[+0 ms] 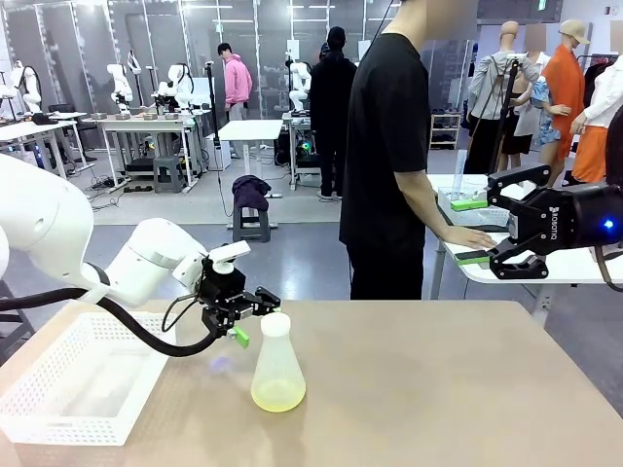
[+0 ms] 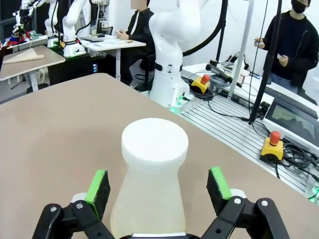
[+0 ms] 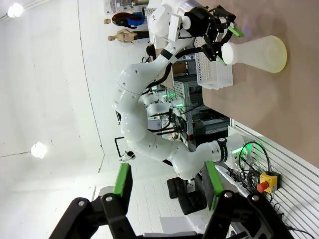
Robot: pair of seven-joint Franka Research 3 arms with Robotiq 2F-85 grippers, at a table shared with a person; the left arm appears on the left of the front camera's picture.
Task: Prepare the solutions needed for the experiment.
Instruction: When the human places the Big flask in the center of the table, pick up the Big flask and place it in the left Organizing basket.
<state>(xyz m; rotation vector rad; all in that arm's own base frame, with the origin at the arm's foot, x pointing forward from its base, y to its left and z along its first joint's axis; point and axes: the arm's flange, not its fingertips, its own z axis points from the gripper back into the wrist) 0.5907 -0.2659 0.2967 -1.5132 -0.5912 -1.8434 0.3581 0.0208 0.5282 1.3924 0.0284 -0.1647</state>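
The conical flask [image 1: 277, 362] stood upright on the table [image 1: 438, 389], a little yellow-green solution [image 1: 277, 395] pooled inside. The left claw [image 2: 158, 190] sat spread around its neck, not gripping. The right claw [image 1: 484, 231] hovered empty, well away. Preparation looked barely begun.

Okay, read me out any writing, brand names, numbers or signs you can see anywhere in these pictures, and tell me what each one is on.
"ROBOTIQ": on the black body of the right gripper in the front view, printed sideways, just legible.
Flask: frosted, no readable markings or graduations.
White basket: no text.
Screen on the bench in the left wrist view: too blurred to read.
Left gripper: no readable print.
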